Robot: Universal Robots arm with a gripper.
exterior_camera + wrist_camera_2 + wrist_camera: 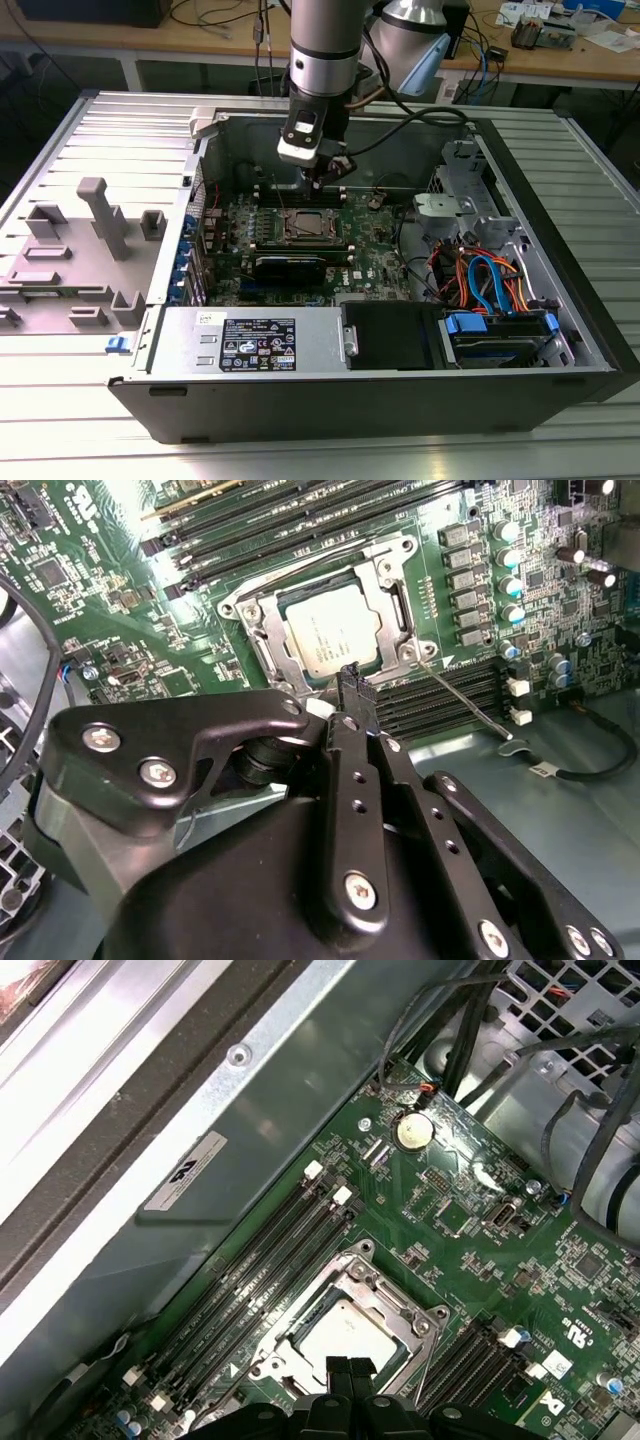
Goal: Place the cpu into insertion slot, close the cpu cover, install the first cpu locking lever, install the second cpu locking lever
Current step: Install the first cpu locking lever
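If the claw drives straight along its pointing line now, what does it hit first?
Likely the thin silvery metal cover frame at its edge nearest the claw, beside the grey square cpu; depth is unclear.

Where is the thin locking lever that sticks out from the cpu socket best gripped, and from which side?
Probably at its free, hooked end. The locking lever is a thin rod fixed near the corner of the cpu cover and running out across the memory slots, so the far end seems to have the most room. Come from above, pinching across the rod.
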